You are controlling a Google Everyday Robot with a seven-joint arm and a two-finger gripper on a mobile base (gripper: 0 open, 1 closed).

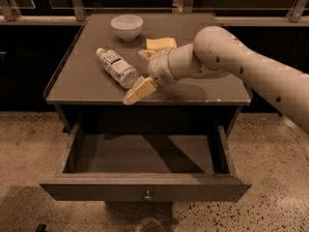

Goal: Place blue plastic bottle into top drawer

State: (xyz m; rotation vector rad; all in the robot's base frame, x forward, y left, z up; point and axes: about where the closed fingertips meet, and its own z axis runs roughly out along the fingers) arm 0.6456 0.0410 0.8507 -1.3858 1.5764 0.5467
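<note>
The blue plastic bottle lies on its side on the cabinet top, white cap pointing to the back left. My gripper is open, just right of the bottle's base. One finger reaches past the base near the front edge, and the other fingertip shows behind it. The gripper holds nothing. The top drawer is pulled out below the top, with its small round knob at the centre of the front panel. Nothing lies inside it.
A white bowl stands at the back of the top. A yellow sponge lies right of it, just behind my wrist. My arm comes in from the right over the top. A speckled floor surrounds the cabinet.
</note>
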